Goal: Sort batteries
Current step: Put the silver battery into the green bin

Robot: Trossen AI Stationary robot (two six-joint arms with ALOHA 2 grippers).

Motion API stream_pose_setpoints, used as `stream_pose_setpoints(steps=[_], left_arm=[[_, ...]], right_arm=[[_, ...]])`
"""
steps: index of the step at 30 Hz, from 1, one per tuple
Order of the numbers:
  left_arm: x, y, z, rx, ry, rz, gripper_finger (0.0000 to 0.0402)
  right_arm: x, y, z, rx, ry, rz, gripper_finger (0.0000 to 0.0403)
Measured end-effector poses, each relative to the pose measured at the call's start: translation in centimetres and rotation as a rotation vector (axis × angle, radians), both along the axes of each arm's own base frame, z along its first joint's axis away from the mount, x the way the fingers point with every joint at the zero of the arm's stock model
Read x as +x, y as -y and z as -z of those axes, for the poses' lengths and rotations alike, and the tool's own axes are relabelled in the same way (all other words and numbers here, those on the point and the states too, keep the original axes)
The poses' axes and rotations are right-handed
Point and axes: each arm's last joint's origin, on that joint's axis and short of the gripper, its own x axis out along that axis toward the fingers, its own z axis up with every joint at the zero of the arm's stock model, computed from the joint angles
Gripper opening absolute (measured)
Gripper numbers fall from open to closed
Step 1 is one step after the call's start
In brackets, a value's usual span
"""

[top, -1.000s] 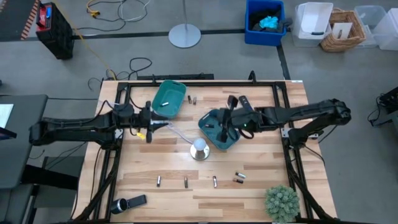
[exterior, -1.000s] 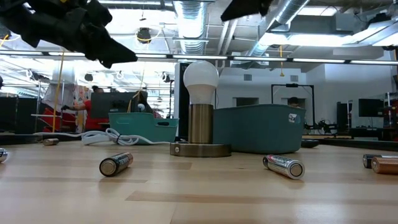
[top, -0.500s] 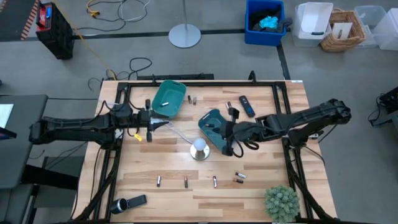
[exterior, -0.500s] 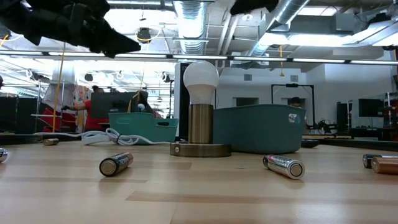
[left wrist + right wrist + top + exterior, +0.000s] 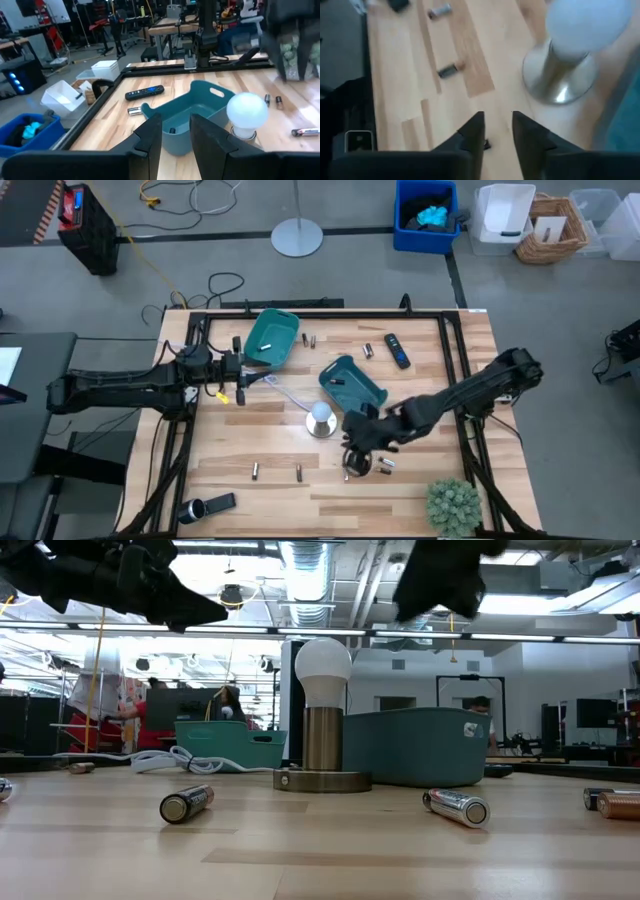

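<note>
**Inspector:** High view first.

**Assessor:** The right gripper (image 5: pixel 356 457) reaches out low over the front row of batteries (image 5: pixel 345 471), presumably to pick one. More batteries lie by the two teal bins (image 5: pixel 352 383). The left gripper (image 5: pixel 243 376) waits beside the far bin.

**Inspector:** Low view?

**Assessor:** Batteries (image 5: pixel 186 803) lie loose on the table (image 5: pixel 320 860) in front of the lamp (image 5: pixel 322 710); both arms hang above, clear of them.

**Inspector:** Left wrist?

**Assessor:** Fingers (image 5: pixel 150 135) narrowly parted, empty, facing one bin with a battery (image 5: pixel 171 131) inside.

**Inspector:** Right wrist?

**Assessor:** Fingers (image 5: pixel 472 131) slightly apart, nothing held, a small dark object, likely a battery (image 5: pixel 486 145), between the tips.
</note>
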Motion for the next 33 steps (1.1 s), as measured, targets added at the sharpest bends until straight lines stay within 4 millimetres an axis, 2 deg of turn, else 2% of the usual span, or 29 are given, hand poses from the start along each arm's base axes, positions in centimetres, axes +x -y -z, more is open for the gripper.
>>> stream_pose_setpoints(steps=[7,11,14,22,33], left_arm=[[0.0,0.1,0.2,-0.084,-0.006,0.01,0.0093],[0.1,0.5,0.4,-0.102,-0.022,0.03,0.0093],[0.1,0.8,0.4,-0.108,-0.023,0.05,0.0093],[0.2,1.5,0.4,-0.13,-0.024,0.085,0.0093],[0.3,1.6,0.2,-0.123,-0.006,0.095,0.0093]], right_arm=[[0.8,-3.1,4.4,0.127,-0.147,0.042,0.0191],[1.0,-3.6,5.7,0.156,-0.18,0.099,0.0211],[1.2,-3.8,6.7,0.173,-0.207,0.146,0.0214],[1.5,-4.5,7.6,0.259,-0.214,0.263,0.0215],[2.1,-4.0,9.5,0.242,-0.227,0.38,0.0215]])
